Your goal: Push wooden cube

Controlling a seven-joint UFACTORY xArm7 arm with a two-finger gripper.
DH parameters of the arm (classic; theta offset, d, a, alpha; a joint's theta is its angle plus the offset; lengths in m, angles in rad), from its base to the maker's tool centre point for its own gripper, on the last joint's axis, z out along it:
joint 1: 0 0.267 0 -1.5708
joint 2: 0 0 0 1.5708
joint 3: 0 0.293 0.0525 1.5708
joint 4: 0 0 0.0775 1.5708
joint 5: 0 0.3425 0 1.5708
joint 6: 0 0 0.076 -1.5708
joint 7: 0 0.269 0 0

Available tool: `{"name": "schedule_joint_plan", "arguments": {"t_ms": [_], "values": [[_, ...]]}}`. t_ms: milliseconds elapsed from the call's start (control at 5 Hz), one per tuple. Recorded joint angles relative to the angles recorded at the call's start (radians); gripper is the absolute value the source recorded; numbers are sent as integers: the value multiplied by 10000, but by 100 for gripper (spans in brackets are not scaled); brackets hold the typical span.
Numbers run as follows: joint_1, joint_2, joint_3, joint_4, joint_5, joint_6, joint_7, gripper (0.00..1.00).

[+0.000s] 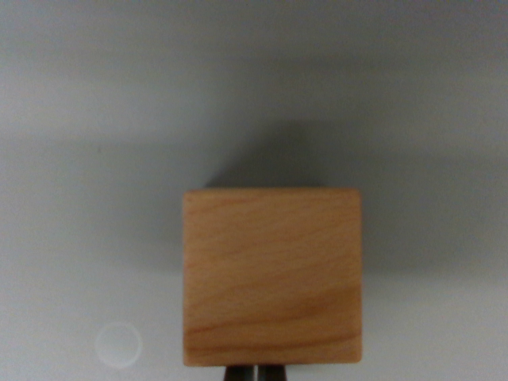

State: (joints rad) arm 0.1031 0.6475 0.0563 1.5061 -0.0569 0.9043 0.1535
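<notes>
Wooden cube (pixel 271 276): light grain, rounded edges | tool (pixel 255 373): tips together, touching cube's near edge

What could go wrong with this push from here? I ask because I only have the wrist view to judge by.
1. The gripper tips, close together, meet the wooden cube slightly toward the wrist view's left of its centre, so the cube may rotate instead of sliding straight.
2. The narrow contact could slip off the smooth face.
3. The cube hides whatever lies directly behind it on the grey surface.
</notes>
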Motion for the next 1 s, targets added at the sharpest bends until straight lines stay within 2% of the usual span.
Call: {"name": "schedule_joint_plan", "arguments": {"t_ms": [200,400,600,800,1000], "values": [[-5,223,-12,368,-3,144,-25,100],[-5,223,-12,368,-3,144,-25,100],[-9,426,-22,701,-5,275,-48,100],[-9,426,-22,701,-5,275,-48,100],[-13,597,-31,983,-7,385,-68,100]]}}
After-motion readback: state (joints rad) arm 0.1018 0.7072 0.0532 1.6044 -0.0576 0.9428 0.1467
